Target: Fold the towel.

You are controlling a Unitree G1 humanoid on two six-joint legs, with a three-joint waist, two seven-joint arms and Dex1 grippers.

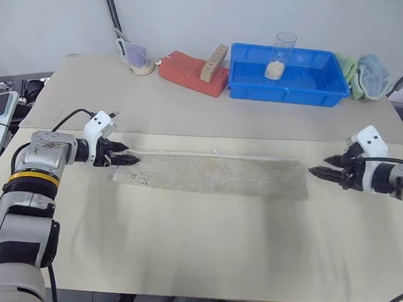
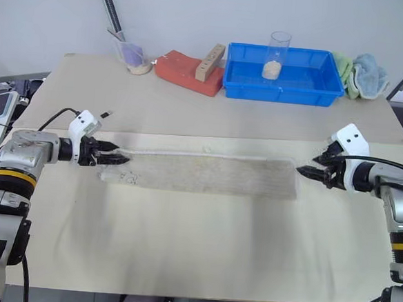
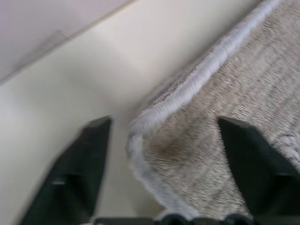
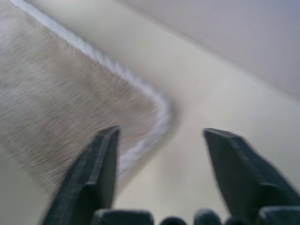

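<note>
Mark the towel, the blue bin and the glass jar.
towel (image 1: 214,173), left eye view, middle of the cloth.
blue bin (image 1: 287,93), left eye view, front wall.
glass jar (image 1: 280,56), left eye view, its side.

The towel (image 1: 214,173) lies flat across the tabletop (image 1: 201,248), left hand (image 1: 121,160) at its left end, right hand (image 1: 322,172) just off its right end — behind, a bin (image 1: 288,75) holds a jar (image 1: 280,56), cloths (image 1: 364,74) bunched to its right.

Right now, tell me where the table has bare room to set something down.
Free: the wide strip of table nearer the robot than the towel, and the band between it and the blue bin. Crowded: the back edge, with cup, red block, bin and bunched cloths.
</note>
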